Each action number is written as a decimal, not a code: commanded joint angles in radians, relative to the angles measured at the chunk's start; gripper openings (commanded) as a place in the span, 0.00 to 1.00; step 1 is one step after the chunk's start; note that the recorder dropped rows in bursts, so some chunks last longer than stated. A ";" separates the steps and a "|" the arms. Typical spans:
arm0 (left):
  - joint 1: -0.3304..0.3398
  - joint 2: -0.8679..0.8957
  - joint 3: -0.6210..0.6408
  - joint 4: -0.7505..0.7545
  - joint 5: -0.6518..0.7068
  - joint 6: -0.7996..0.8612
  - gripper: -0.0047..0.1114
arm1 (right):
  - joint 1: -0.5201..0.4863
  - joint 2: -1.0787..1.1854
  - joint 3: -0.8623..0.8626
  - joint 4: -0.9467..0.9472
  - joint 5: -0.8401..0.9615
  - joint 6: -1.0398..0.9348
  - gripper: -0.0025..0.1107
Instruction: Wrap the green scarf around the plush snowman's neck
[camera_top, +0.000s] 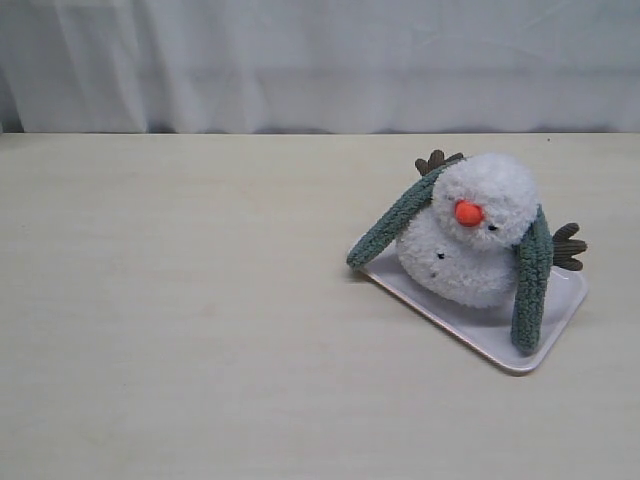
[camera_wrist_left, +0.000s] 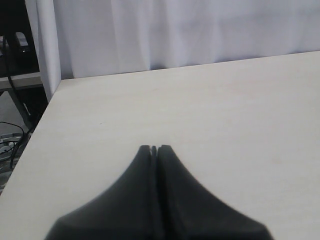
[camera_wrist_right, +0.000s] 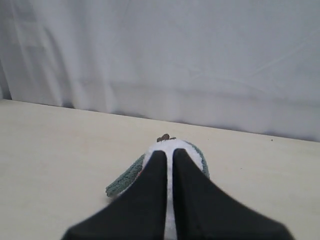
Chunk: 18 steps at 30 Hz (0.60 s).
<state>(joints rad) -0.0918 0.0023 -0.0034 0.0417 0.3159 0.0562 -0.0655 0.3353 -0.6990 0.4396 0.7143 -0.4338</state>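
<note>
The plush snowman (camera_top: 470, 235) lies tilted on a pale tray (camera_top: 470, 340) at the right of the table, its orange nose facing the front. The green scarf (camera_top: 398, 222) runs behind its neck. One end hangs down to the left onto the tray's corner, and the other end (camera_top: 533, 285) hangs down on the right. Neither gripper shows in the exterior view. My right gripper (camera_wrist_right: 169, 152) is shut and empty, apart from the snowman (camera_wrist_right: 172, 144) and scarf (camera_wrist_right: 125, 180) that lie beyond its tips. My left gripper (camera_wrist_left: 154, 148) is shut over bare table.
A white curtain (camera_top: 320, 60) hangs along the table's far edge. Brown twig arms (camera_top: 568, 246) stick out from the snowman's sides. In the left wrist view the table's side edge (camera_wrist_left: 37, 125) drops off to cables and a stand (camera_wrist_left: 15, 95).
</note>
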 joint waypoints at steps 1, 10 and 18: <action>-0.003 -0.002 0.003 -0.003 -0.007 0.002 0.04 | -0.005 -0.110 0.042 0.001 -0.001 0.008 0.06; -0.003 -0.002 0.003 -0.003 -0.007 0.002 0.04 | -0.002 -0.283 0.115 0.001 0.102 0.011 0.06; -0.003 -0.002 0.003 -0.003 -0.007 0.002 0.04 | -0.002 -0.335 0.147 0.001 0.107 0.130 0.06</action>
<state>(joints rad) -0.0918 0.0023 -0.0034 0.0417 0.3159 0.0562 -0.0655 0.0062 -0.5565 0.4396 0.8150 -0.3554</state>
